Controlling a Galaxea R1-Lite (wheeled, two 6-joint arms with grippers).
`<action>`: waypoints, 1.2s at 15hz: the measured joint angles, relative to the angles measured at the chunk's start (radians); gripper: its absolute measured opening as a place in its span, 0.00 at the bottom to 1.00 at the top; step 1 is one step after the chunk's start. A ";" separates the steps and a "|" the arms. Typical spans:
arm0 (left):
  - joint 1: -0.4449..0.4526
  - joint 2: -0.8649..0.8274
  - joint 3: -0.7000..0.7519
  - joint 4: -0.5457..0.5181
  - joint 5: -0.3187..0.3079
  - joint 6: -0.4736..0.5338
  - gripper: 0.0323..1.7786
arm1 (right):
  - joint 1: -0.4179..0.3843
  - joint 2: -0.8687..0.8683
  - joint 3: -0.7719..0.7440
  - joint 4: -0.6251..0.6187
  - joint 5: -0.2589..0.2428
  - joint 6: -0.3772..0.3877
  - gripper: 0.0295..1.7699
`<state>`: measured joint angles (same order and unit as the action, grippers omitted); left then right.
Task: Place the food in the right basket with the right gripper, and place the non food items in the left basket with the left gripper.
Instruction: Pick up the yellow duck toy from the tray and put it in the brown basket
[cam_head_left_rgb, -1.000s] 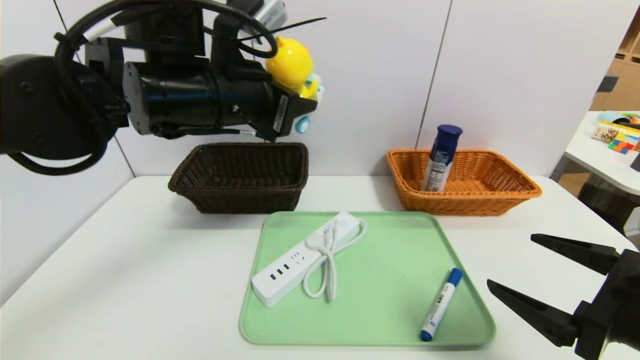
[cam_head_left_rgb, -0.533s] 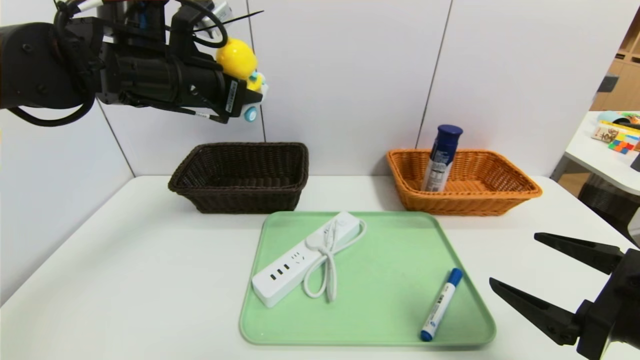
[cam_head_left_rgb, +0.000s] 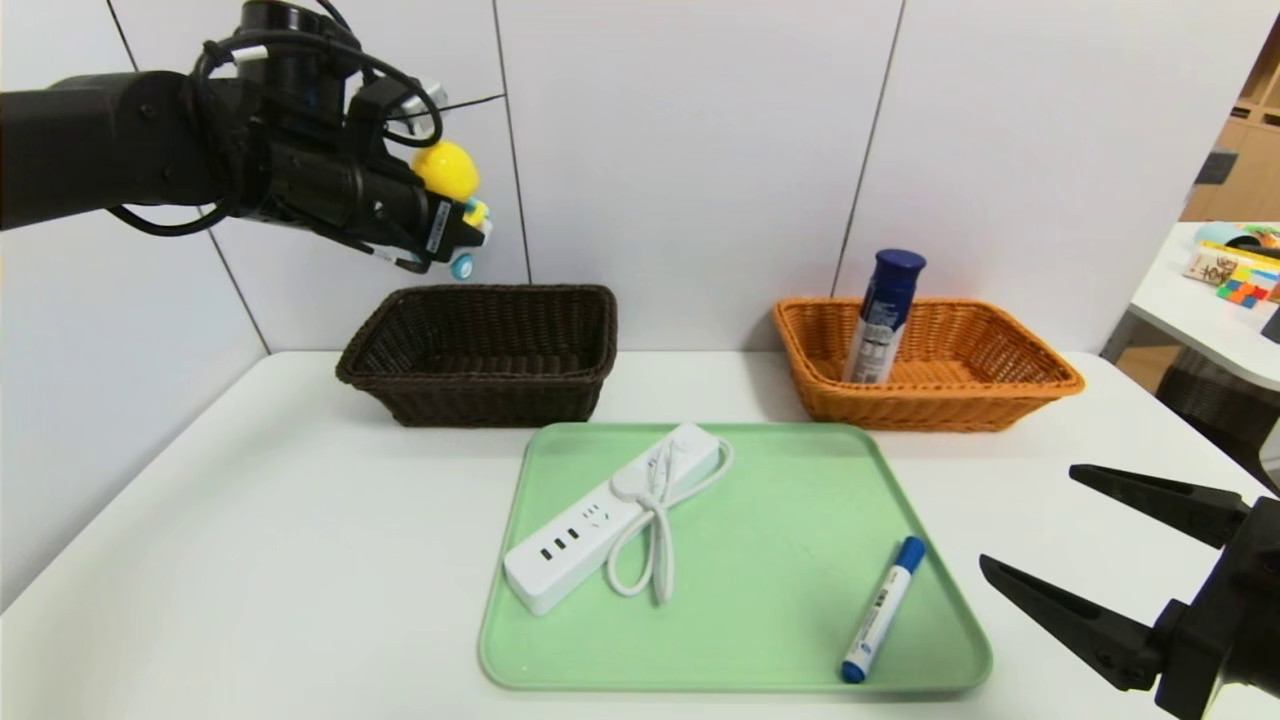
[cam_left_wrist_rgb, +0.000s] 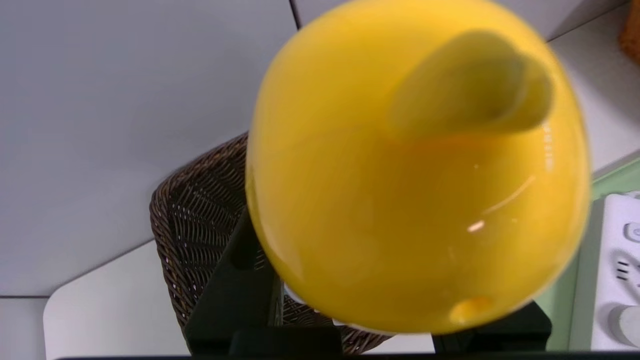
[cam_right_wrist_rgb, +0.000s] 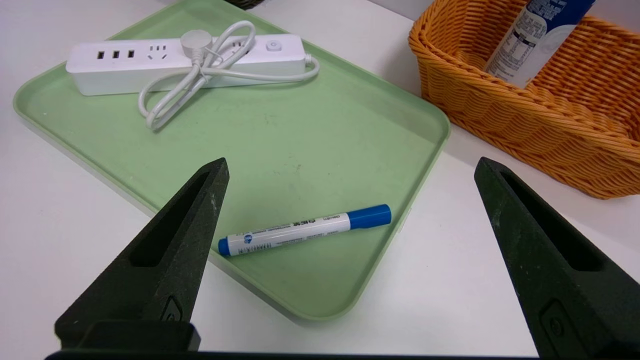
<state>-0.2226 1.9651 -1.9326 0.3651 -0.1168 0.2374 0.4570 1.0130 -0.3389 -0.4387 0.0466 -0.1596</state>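
Nearest the robot, the right gripper (cam_head_left_rgb: 1045, 530) hangs low over the white table (cam_head_left_rgb: 250, 560) just beside the tray's right edge, its two long black fingers spread wide with nothing between them. Next comes the pale green tray (cam_head_left_rgb: 780, 560), where the white marker (cam_head_left_rgb: 883, 609) with a blue cap lies near the right rim and the white power strip (cam_head_left_rgb: 600, 520) rests diagonally with its looped cord on top. Beyond the tray, at the back of the table, the dark brown basket (cam_head_left_rgb: 480, 385) stands to the left and the orange basket (cam_head_left_rgb: 1000, 385) to the right, well apart. The blue-capped can (cam_head_left_rgb: 882, 316) leans inside the orange basket against its back side. High above the dark basket's left part, the left gripper (cam_head_left_rgb: 462, 232) is clamped on the yellow duck toy (cam_head_left_rgb: 447, 172), whose round head fills the left wrist view.
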 joint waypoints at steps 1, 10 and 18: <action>0.011 0.017 -0.002 0.001 0.000 -0.002 0.41 | 0.000 0.000 0.000 0.000 0.000 0.000 0.96; 0.063 0.096 0.035 0.002 0.000 -0.023 0.41 | 0.000 0.001 0.000 0.000 -0.001 0.000 0.96; 0.067 0.118 0.093 -0.003 0.002 -0.027 0.41 | 0.000 0.001 0.000 0.000 -0.001 -0.001 0.96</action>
<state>-0.1553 2.0830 -1.8391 0.3617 -0.1145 0.2102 0.4568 1.0136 -0.3389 -0.4387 0.0455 -0.1602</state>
